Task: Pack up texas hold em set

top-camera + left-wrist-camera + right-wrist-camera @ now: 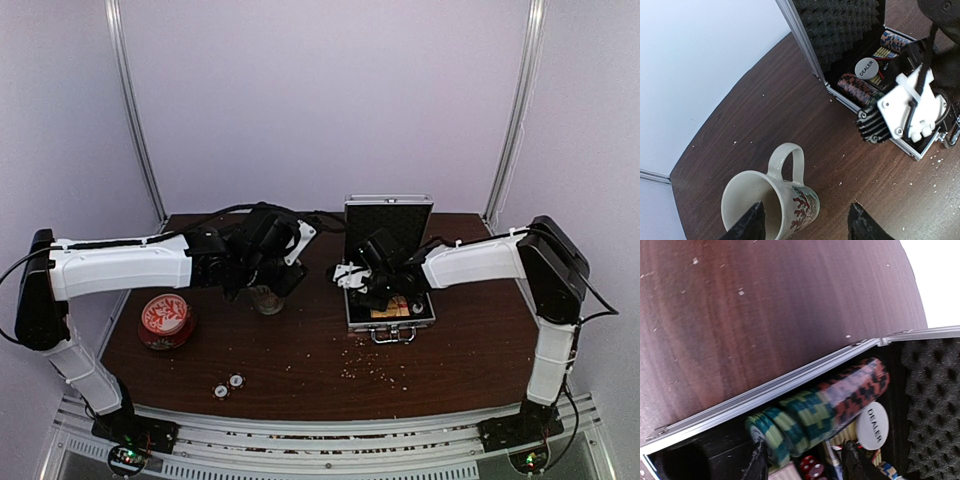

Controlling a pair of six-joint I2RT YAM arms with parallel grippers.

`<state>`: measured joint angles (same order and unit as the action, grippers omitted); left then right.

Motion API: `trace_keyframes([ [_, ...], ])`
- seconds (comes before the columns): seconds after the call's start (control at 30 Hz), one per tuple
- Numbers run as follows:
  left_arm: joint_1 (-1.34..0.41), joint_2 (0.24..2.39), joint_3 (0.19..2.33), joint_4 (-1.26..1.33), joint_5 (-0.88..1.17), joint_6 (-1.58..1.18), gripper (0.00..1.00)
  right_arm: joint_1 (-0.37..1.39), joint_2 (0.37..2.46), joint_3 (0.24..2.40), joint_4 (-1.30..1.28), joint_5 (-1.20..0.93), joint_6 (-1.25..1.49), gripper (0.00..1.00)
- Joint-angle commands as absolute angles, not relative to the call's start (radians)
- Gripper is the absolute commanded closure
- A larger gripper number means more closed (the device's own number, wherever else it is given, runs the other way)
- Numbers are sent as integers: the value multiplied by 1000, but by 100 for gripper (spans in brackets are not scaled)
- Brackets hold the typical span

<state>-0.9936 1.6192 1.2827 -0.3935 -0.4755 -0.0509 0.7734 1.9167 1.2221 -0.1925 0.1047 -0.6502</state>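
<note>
The silver briefcase (391, 322) lies open right of centre, its foam-lined lid (388, 220) upright. It holds a row of green and red poker chips (820, 407), the white dealer button (873, 426), red dice (812, 469) and a blue-yellow card box (891, 41). My right gripper (805, 465) is open, low over the case, its fingers straddling the green end of the chip row and the dice. My left gripper (807, 225) is open at the white patterned mug (782, 200), one finger over its mouth and the other outside it. Two loose chips (228, 386) lie near the front edge.
A round red-and-white tin (166, 320) sits at the left of the table. Small crumbs (370, 365) are scattered in front of the case. The right arm's wrist (910, 107) hangs over the case. Walls and metal posts close off the back.
</note>
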Motion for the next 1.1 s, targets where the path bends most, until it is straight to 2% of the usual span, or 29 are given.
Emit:
trace_keyframes([
  [0.0,-983,1615,1282,-379,-474,-54,43,737,1934,1294,-218,57,-610,49],
  [0.23,-983,1624,1289,-388,-468,-54,43,702,1974,1375,-330,-70,-593,48],
  [0.53,-984,1627,1290,-388,-465,-54,43,700,1971,1382,-365,-110,-587,48],
  [0.87,-976,1629,1292,-389,-509,-57,41,698,1822,1397,-392,-83,-564,48],
  [1.07,-977,1625,1355,-538,-480,-188,40,698,1687,1327,-414,-95,-554,47],
])
